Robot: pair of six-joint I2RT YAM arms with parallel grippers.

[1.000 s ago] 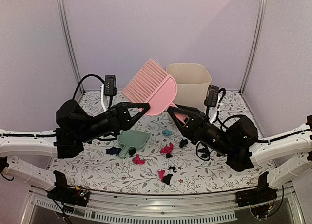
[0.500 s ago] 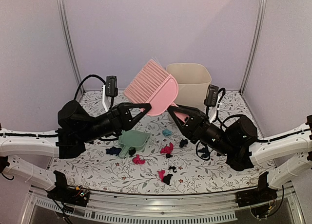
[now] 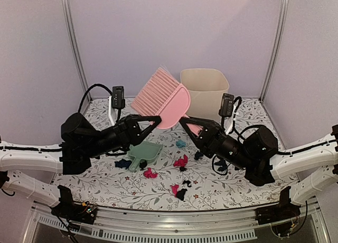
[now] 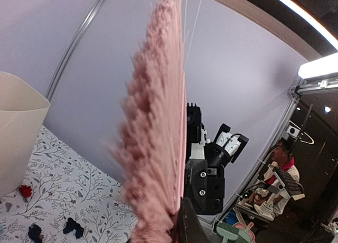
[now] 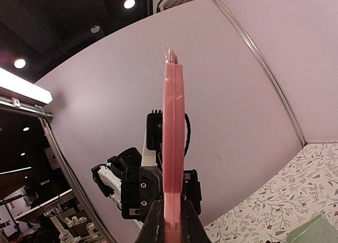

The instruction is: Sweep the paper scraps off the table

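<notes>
A pink brush [image 3: 163, 97] hangs in the air over the table [image 3: 95, 174], bristles up and to the left. My left gripper [image 3: 157, 118] is shut on its lower left edge, and the bristles [image 4: 156, 121] stand up the middle of the left wrist view. My right gripper [image 3: 186, 121] is shut on the brush's pink handle [image 5: 173, 148], one finger on each side. Paper scraps lie on the tabletop: magenta [image 3: 181, 161], navy [image 3: 123, 163], teal [image 3: 180, 143] and black [image 3: 182, 194] wads. A mint-green dustpan [image 3: 143, 153] rests below the left gripper.
A beige bin [image 3: 206, 90] stands at the back, behind the brush, with a red scrap [image 4: 25, 190] near its foot. Metal posts rise at the back corners, and a metal rail [image 3: 169, 222] runs along the near edge.
My right gripper has closed onto the brush handle. The brush and both grippers have shifted slightly down. The left gripper's hold is unchanged.
</notes>
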